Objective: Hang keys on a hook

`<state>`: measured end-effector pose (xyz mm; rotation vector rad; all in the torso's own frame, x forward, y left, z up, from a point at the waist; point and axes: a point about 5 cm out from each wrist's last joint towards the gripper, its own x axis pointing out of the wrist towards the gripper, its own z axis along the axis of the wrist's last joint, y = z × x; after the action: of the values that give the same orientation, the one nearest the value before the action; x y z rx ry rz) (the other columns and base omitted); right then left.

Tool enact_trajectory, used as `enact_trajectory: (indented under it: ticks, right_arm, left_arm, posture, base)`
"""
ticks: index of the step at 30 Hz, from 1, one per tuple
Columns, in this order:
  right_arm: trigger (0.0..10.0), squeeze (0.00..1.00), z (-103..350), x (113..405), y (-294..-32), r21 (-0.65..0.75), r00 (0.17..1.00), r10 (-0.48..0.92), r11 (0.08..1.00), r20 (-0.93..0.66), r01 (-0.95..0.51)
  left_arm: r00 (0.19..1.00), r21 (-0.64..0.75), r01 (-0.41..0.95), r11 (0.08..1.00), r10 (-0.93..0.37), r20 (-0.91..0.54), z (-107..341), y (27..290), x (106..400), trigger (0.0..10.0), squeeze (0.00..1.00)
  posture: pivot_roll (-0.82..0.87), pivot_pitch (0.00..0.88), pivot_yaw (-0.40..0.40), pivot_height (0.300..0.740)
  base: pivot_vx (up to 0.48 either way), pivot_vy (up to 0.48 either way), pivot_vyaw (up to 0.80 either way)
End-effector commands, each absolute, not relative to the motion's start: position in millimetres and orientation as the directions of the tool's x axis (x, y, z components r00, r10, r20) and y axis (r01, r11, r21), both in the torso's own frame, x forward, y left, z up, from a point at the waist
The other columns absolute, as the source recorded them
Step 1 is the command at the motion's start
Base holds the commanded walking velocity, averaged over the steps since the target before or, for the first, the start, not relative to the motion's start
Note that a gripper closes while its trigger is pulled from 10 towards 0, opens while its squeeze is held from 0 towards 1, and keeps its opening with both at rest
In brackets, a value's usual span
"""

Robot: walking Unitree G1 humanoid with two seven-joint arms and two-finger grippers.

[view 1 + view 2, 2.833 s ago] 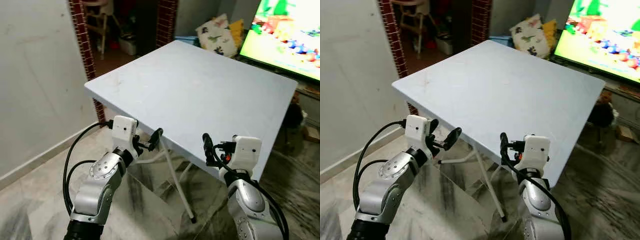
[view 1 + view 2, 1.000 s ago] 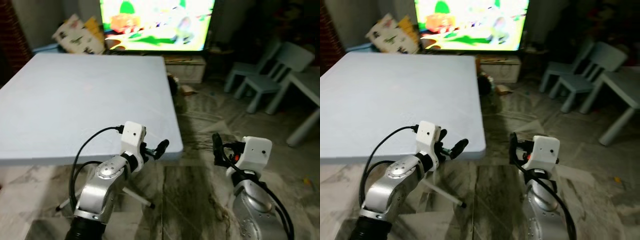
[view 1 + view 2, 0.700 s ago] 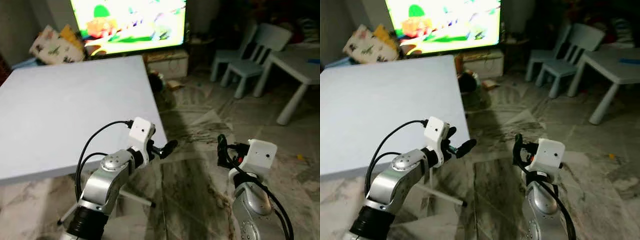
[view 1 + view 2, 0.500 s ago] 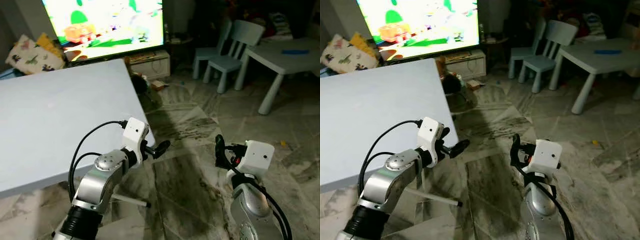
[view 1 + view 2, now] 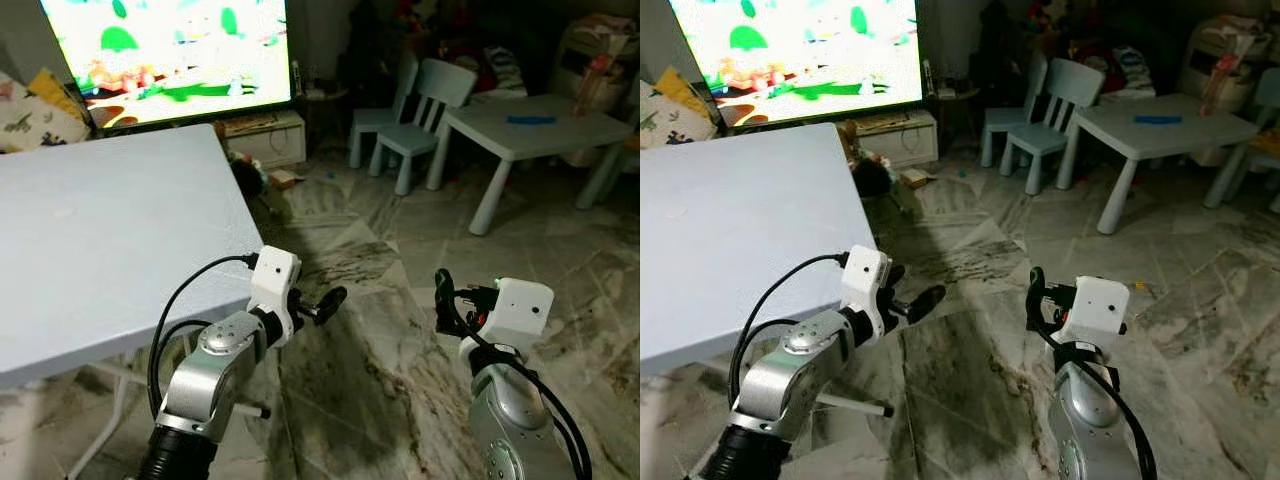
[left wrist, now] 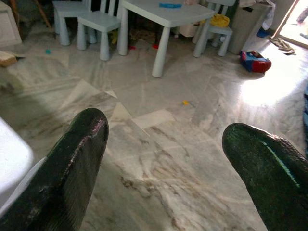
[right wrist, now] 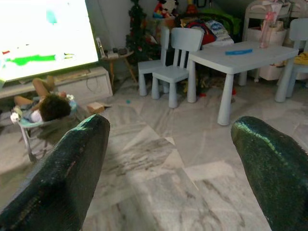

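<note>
Both silver metal arms are raised in front of the body, bent at the elbow, each with a white box-shaped camera housing on the wrist and a black cable looping along it. The left claw [image 5: 328,302] points forward and to the right, and its two long black fingers [image 6: 72,163] are spread wide apart with nothing between them. The right claw [image 5: 1036,300] points forward, and its black fingers [image 7: 62,178] are also spread wide and hold nothing.
</note>
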<state>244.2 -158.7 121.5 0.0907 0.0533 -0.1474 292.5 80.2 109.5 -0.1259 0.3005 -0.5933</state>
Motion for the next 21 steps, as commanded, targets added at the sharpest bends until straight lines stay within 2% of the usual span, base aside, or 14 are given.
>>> enact_trajectory:
  ticks: [1, 7, 21]
  right_arm:
    - [10.0, 0.0, 126.0, 246.5, -153.6, 0.089, 0.991, -0.121, 0.988, -0.049, 0.125]
    - [10.0, 0.0, 127.9, 248.5, -153.2, 0.078, 0.993, -0.11, 0.991, -0.044, 0.113]
    - [10.0, 0.0, 125.1, 246.7, -155.3, 0.073, 0.99, -0.126, 0.989, -0.06, 0.13]
  left_arm:
    - [0.796, -0.207, 0.517, 0.831, -0.555, -0.241, 109.0, 82.0, 293.9, 10.0, 0.0]
    - [0.789, -0.225, 0.528, 0.819, -0.571, -0.226, 110.6, 78.3, 293.0, 10.0, 0.0]
    - [0.784, -0.235, 0.533, 0.813, -0.579, -0.225, 111.4, 79.1, 293.0, 10.0, 0.0]
  posture:
    - [-0.02, 0.0, -0.022, 0.74]
    - [-0.02, 0.002, -0.019, 0.74]
    - [-0.02, 0.013, -0.014, 0.74]
  base:
    - [0.0, 0.0, 0.0]
    - [0.0, 0.0, 0.0]
    - [0.0, -0.455, 0.0]
